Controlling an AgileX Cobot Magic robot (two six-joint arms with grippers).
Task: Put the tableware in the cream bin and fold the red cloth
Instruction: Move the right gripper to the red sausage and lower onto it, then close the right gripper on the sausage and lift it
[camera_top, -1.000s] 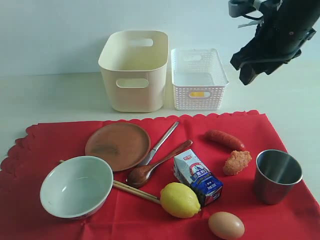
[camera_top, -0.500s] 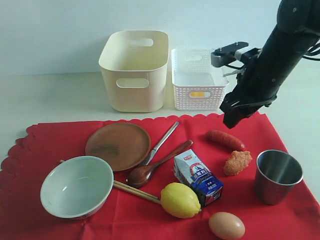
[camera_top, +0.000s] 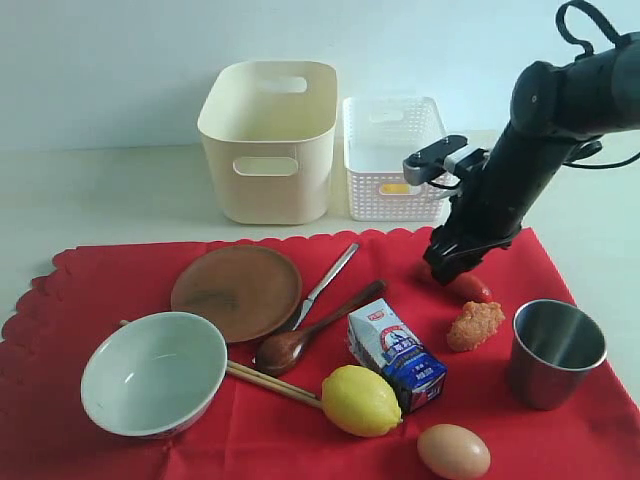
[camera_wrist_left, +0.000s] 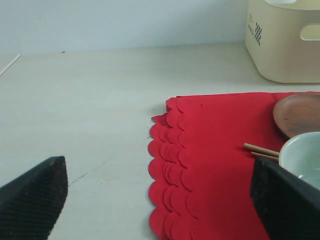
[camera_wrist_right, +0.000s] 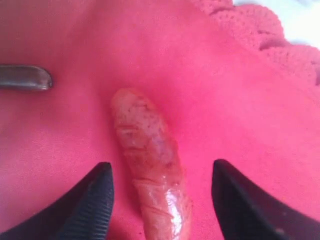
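The red cloth (camera_top: 100, 290) lies flat under the pale bowl (camera_top: 153, 372), brown plate (camera_top: 236, 291), wooden spoon (camera_top: 310, 328), slim metal utensil (camera_top: 325, 284), chopsticks (camera_top: 272, 383) and steel cup (camera_top: 555, 350). The cream bin (camera_top: 268, 140) stands behind the cloth. My right gripper (camera_top: 445, 268) is down on the cloth, open, its fingers either side of a sausage (camera_wrist_right: 150, 150) without touching it. My left gripper (camera_wrist_left: 159, 170) is open and holds nothing. It hovers short of the cloth's scalloped edge (camera_wrist_left: 170, 150), away from the bowl (camera_wrist_left: 302, 155) and chopsticks (camera_wrist_left: 260, 150). The exterior view does not show it.
A white perforated basket (camera_top: 395, 155) stands right of the cream bin. A milk carton (camera_top: 397, 355), lemon (camera_top: 360, 400), egg (camera_top: 453, 451) and fried nugget (camera_top: 474, 324) lie on the cloth near the sausage (camera_top: 472, 288). Pale tabletop (camera_wrist_left: 90, 110) borders the cloth.
My right arm has come down from high at the back right, forward and left, until its open gripper reached the sausage. Nothing on the cloth has moved.
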